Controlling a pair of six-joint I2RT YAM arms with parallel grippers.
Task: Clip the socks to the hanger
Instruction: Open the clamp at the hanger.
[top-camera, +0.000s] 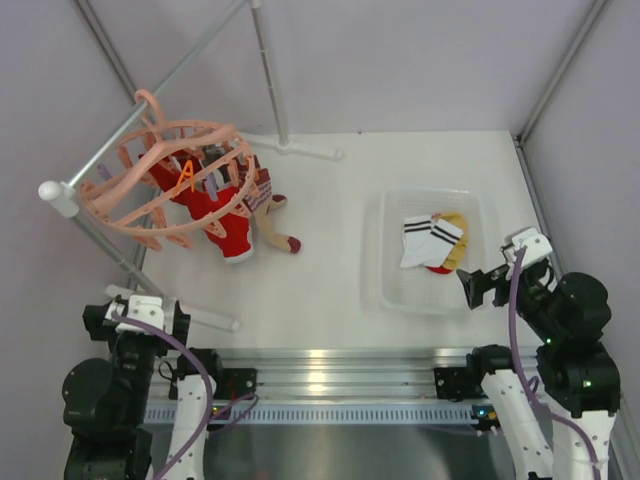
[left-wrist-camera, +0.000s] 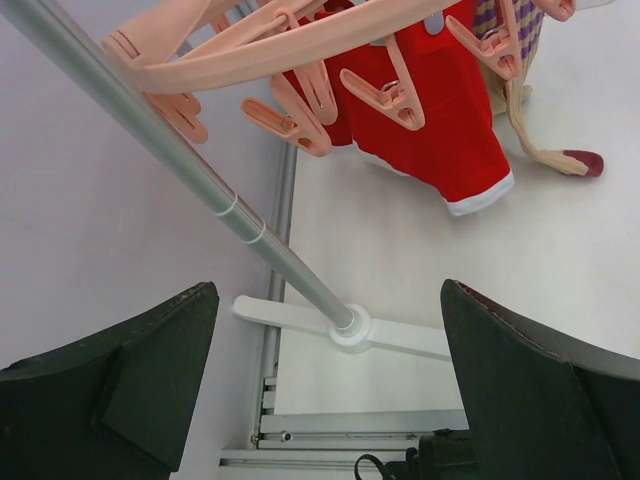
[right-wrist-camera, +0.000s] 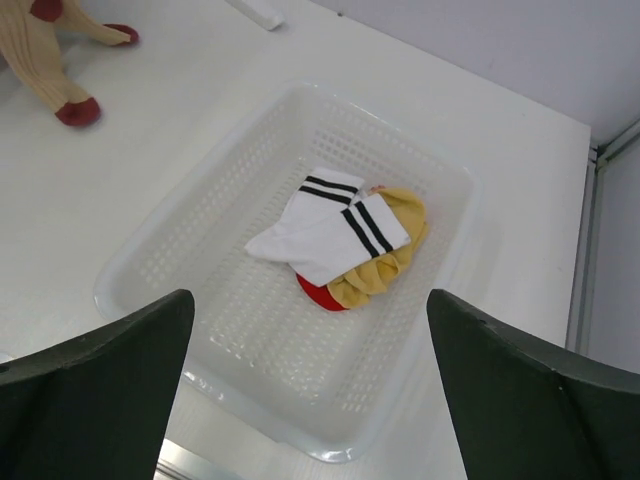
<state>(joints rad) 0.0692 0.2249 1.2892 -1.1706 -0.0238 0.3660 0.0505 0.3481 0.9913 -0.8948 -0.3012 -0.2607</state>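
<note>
Landmark: white plastic basket (right-wrist-camera: 150, 265), rectangular with rounded corners, its walls and floor perforated, standing on the smooth white table (top-camera: 340, 250).

Inside the basket, near its middle:
- two white striped socks (right-wrist-camera: 320, 235), flat knit with two black bands at each cuff, lying on top.
- mustard sock (right-wrist-camera: 385, 270), ribbed and bunched, under the right edge of the striped ones.
- red sock (right-wrist-camera: 318, 293), of which only a small curved edge shows beneath the others.

Well to the left of the basket, at the far side of the table:
- hanger (left-wrist-camera: 300, 42), peach-pink glossy plastic, a round cage of rings and spokes hooked onto the grey metal rail (left-wrist-camera: 170, 150).
- clips (left-wrist-camera: 385, 95), the same peach plastic, peg-shaped and dangling from the ring.
- red socks (left-wrist-camera: 440, 120), soft fabric with a white cuff edge, hanging from the clips with their lower ends above the table.
- beige sock (top-camera: 272, 225), ribbed with a red toe, on the side of the red socks nearer the basket.

The rail's white foot (left-wrist-camera: 355, 328) lies flat on the table below the hanger.

The left gripper (left-wrist-camera: 328, 300) has its dark fingers spread wide and holds nothing, well left of the basket. The right gripper (right-wrist-camera: 308, 300) is also spread wide and empty, just at the basket's near right edge.
</note>
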